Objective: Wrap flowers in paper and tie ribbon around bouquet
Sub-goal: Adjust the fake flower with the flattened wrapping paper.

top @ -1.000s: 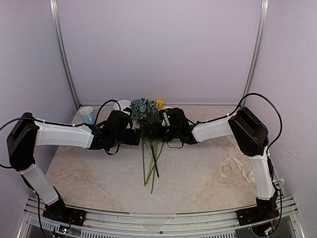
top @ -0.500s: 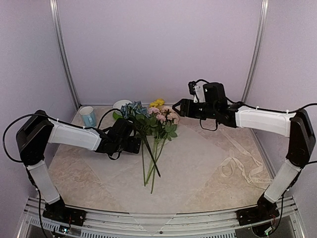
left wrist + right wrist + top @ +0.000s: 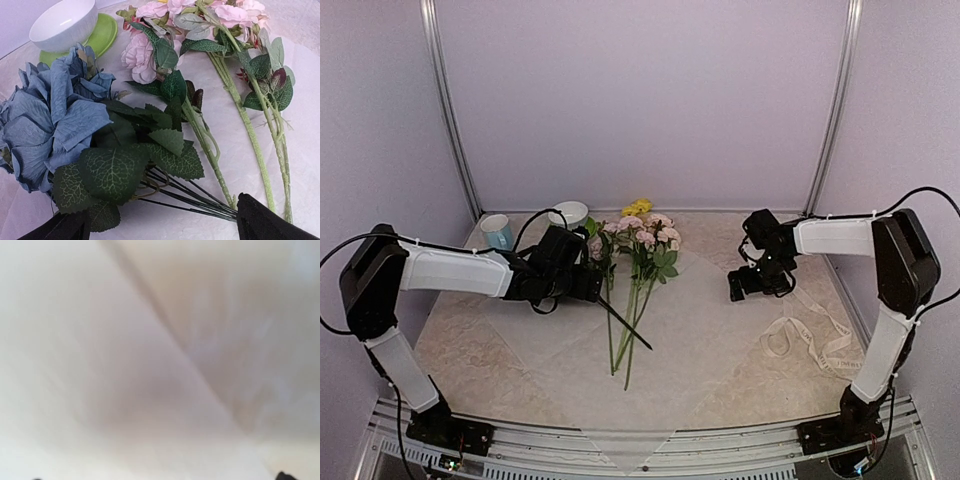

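1. The flowers [image 3: 640, 245] lay on the paper [image 3: 715, 325] with their heads toward the far wall. The sheet was spread corner-on across the table, apparently so its sides could fold over the stems into a cone
2. The blue cluster [image 3: 50, 120] sat just left of the pink roses [image 3: 145, 55]. Its dark stems ran between the parted fingers of the left gripper [image 3: 160, 212], which clasped nothing, and the placing suggested it was to be gathered into the bunch
3. The left arm reached low across the table, forearm nearly level, wrist at the stems
4. The right arm folded back on itself at the far right, and the right gripper [image 3: 742, 285] pointed down over the paper's right edge. In the blurred wrist view its fingertips showed wide apart and empty
5. The ribbon [image 3: 815, 345] lay loose beside the right arm, wrapping not yet begun
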